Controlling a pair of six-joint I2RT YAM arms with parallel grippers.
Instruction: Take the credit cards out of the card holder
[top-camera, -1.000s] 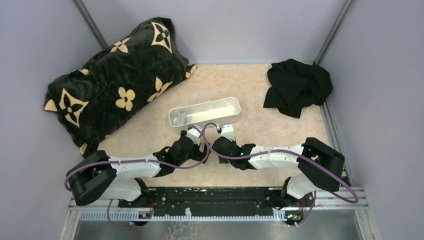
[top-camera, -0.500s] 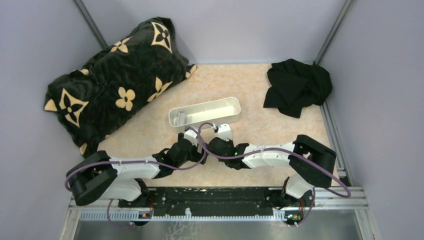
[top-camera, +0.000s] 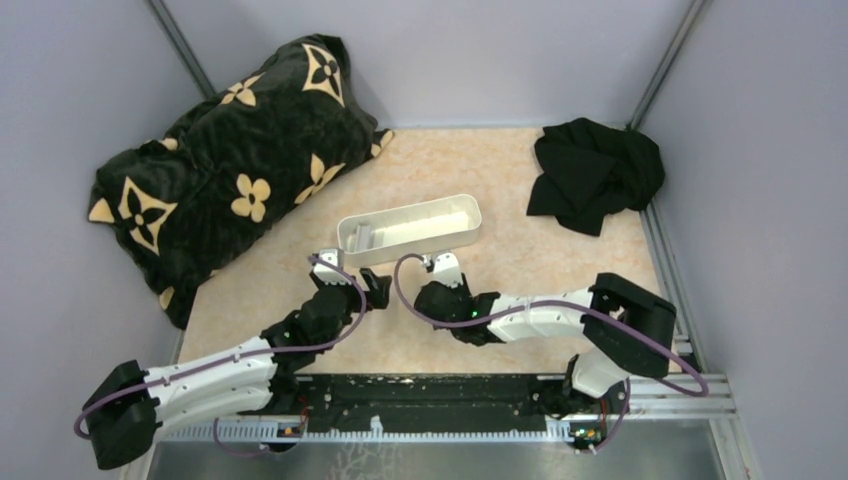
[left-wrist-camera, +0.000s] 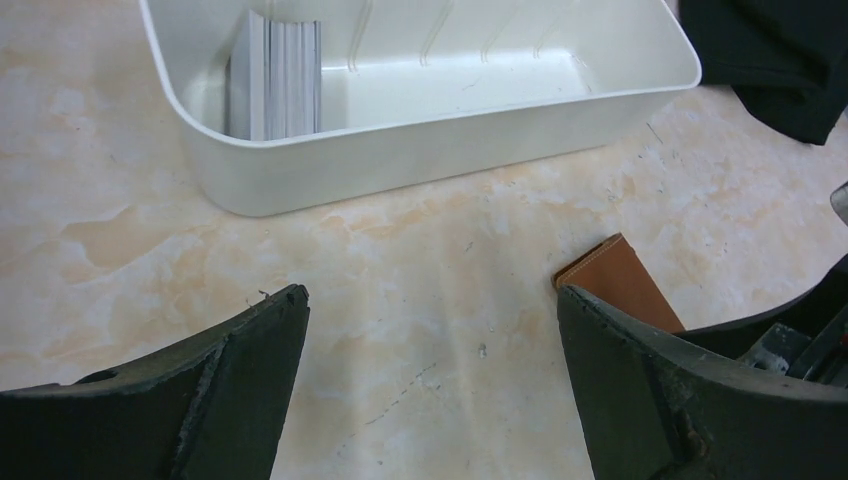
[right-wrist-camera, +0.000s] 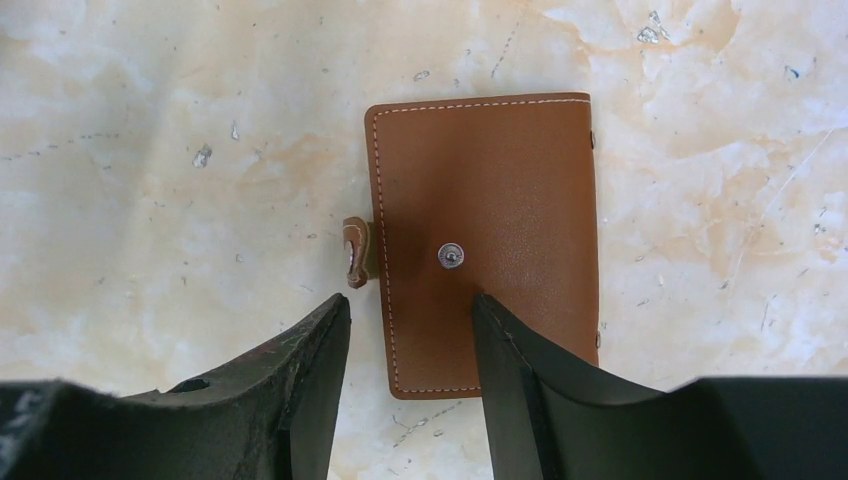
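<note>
Straight ahead, a long white tray (top-camera: 409, 228) lies across the middle of the bench (top-camera: 500, 250), with a small stack of thin grey cards (left-wrist-camera: 275, 75) standing on edge at its left end. A black cushion (top-camera: 230, 170) with tan flower marks fills the far left corner, and a crumpled black cloth (top-camera: 595, 175) sits at the far right. Both are well apart from my arms.

The card holder (right-wrist-camera: 485, 240) rests flat and folded shut on the near side of the tray, brown leather up. Its snap stud (right-wrist-camera: 451, 256) shows, and its strap tab (right-wrist-camera: 355, 252) sticks out at one edge.

My right end effector (right-wrist-camera: 410, 300) hangs over it with the jaws partly apart. One finger is over the leather and the other over bare bench beside the tab edge; I cannot tell whether either touches.

My left end effector (left-wrist-camera: 430, 295) is spread wide over bare bench, the holder's corner just beside its right finger.

The bench is beige and marbled, boxed in by plain grey walls (top-camera: 770, 150).
</note>
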